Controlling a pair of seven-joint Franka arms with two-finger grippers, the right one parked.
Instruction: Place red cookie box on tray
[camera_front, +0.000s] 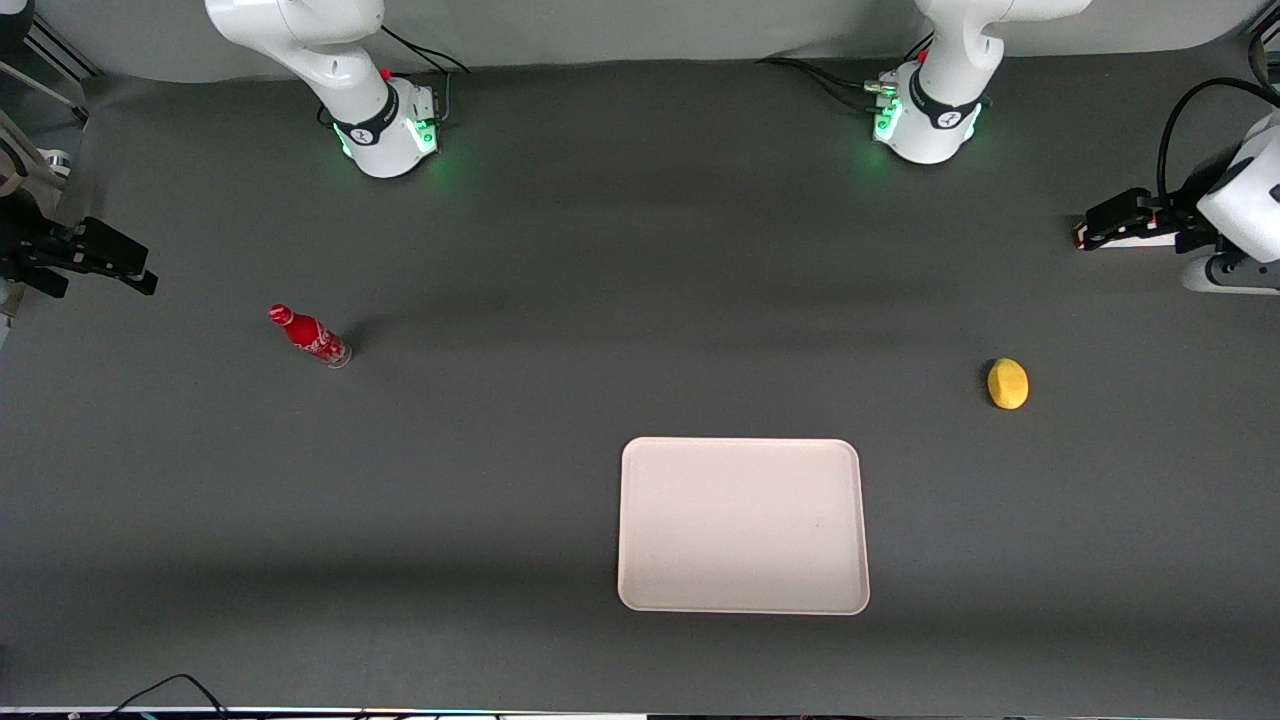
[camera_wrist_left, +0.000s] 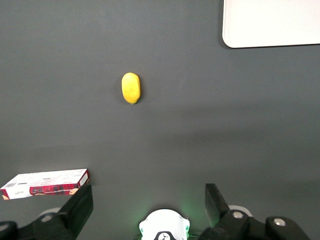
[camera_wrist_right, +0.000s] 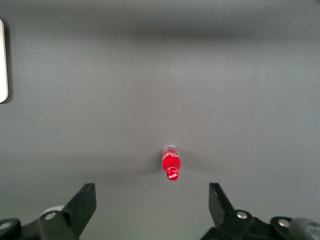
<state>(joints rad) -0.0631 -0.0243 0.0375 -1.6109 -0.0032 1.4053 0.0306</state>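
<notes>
The red cookie box (camera_wrist_left: 45, 183) lies flat on the dark table at the working arm's end, farther from the front camera than the lemon. In the front view only a red-and-white strip of the box (camera_front: 1120, 240) shows under the arm. My left gripper (camera_wrist_left: 148, 192) hangs open well above the table with nothing between its fingers, and the box sits just outside one finger (camera_wrist_left: 80, 207). From the front, the gripper (camera_front: 1100, 218) is at the table's edge. The cream tray (camera_front: 742, 608) lies empty near the front camera, and one corner of the tray (camera_wrist_left: 270, 25) shows in the left wrist view.
A yellow lemon (camera_front: 1007, 383) lies between the box and the tray; the lemon (camera_wrist_left: 131, 88) also shows in the left wrist view. A small red soda bottle (camera_front: 310, 336) stands toward the parked arm's end. The working arm's base (camera_front: 930, 120) is farther from the front camera.
</notes>
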